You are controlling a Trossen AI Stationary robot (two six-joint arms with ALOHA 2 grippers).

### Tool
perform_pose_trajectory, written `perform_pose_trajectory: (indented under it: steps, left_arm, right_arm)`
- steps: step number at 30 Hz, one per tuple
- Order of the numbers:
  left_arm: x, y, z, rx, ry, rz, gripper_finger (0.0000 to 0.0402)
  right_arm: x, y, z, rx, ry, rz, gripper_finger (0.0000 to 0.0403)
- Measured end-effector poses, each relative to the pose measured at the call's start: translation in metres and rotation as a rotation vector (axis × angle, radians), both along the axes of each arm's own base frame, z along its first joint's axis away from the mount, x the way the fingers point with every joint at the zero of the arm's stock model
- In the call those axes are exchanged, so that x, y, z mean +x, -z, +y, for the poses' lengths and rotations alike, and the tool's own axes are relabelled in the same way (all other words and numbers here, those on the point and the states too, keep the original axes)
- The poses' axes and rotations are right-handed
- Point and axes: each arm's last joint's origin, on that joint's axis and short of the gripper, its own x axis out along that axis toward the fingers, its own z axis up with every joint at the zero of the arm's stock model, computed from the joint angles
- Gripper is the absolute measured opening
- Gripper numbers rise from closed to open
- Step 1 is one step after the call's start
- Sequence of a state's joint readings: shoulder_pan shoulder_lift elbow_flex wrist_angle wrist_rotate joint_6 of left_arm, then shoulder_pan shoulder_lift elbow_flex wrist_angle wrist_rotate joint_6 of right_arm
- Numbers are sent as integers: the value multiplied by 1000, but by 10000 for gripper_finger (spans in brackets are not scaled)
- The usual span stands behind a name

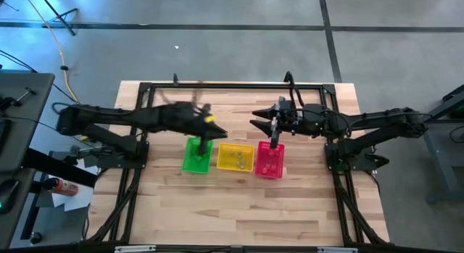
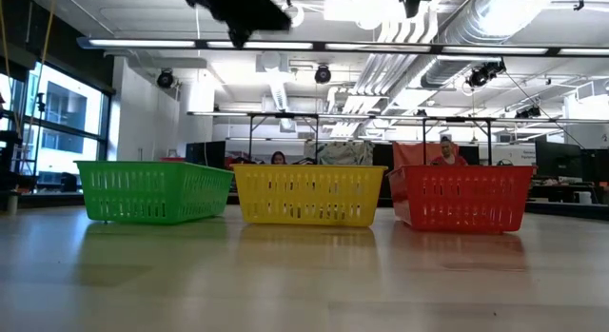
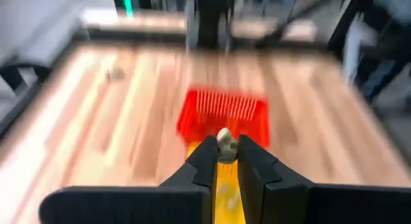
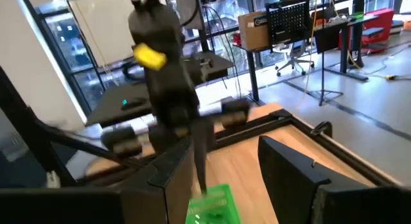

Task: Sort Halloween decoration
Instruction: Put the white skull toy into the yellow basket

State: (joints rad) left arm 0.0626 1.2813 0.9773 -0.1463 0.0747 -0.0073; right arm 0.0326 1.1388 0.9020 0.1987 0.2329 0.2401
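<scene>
The left claw (image 3: 223, 161) was pinched shut on a pale trinket (image 3: 224, 139), carried in the air above the green basket (image 1: 196, 155) and yellow basket (image 1: 235, 157) near the middle of the surface (image 1: 239, 209). The right claw (image 1: 274, 131) hung with its fingers apart and empty over the pink basket (image 1: 270, 161). The grip caught only the trinket's lower part, so a quick swing could probably shake it loose into the wrong basket or onto the surface.
</scene>
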Motion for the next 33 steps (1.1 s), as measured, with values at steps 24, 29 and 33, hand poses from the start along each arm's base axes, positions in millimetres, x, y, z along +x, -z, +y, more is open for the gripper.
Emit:
perform_pose_trajectory:
  steps: [24,29,33]
  left_arm:
    - [66,111,-10,12,73,482,117]
    - [57,65,-6,32,72,409,163]
    - [31,-7,2,26,19,138,179]
  right_arm:
    - [-1,4,-2,-46,52,58,169]
    - [-2,3,-2,-53,51,53,169]
    - [-7,-4,-4,-90,64,21,169]
